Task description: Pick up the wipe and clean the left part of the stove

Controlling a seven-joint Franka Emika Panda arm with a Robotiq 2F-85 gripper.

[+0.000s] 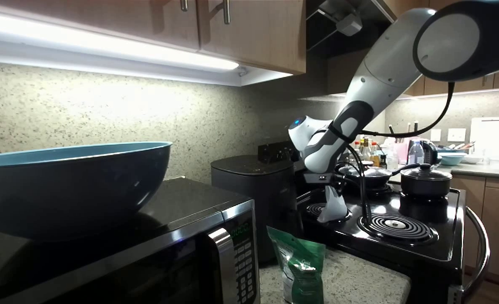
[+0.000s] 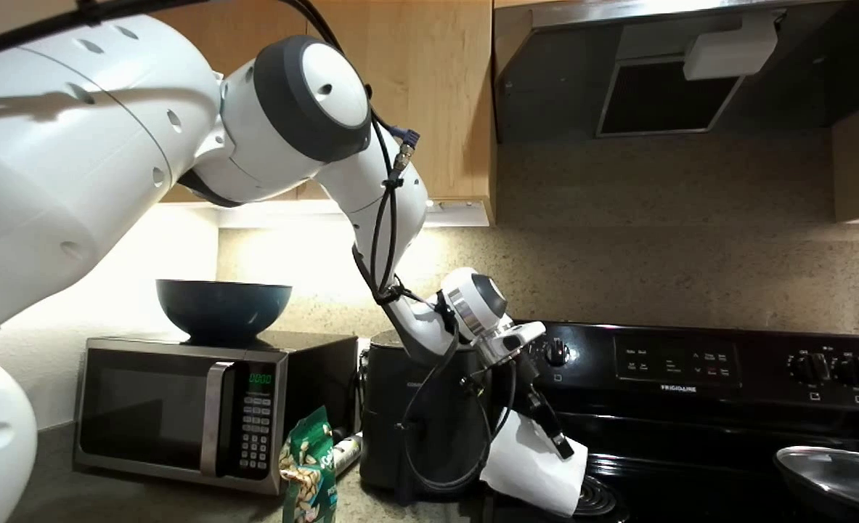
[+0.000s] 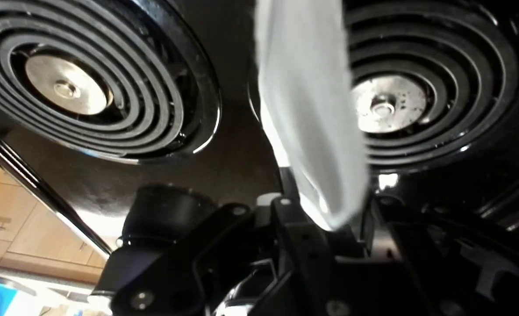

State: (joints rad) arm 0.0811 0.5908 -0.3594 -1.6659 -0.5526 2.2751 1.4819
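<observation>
The white wipe [image 1: 333, 207] hangs from my gripper [image 1: 335, 183] over the rear coil burner [image 1: 316, 210] on the left part of the black stove [image 1: 451, 240]. In an exterior view the wipe [image 2: 527, 465] drapes around the dark fingers of the gripper [image 2: 549, 421]. In the wrist view the folded wipe [image 3: 307, 101] rises from between the fingers of the gripper [image 3: 329, 206], which are opening. It covers part of a coil burner [image 3: 452, 70] there. Its lower edge looks close to the coil; I cannot tell if it touches.
A lidded pan [image 1: 373, 179] and a black pot [image 1: 426, 183] stand on the stove's other burners. A dark air fryer [image 2: 400, 414], a microwave [image 2: 157, 414] with a blue bowl [image 2: 222, 309] on top, and a green bag [image 1: 302, 270] stand beside the stove. A range hood [image 2: 661, 43] hangs above.
</observation>
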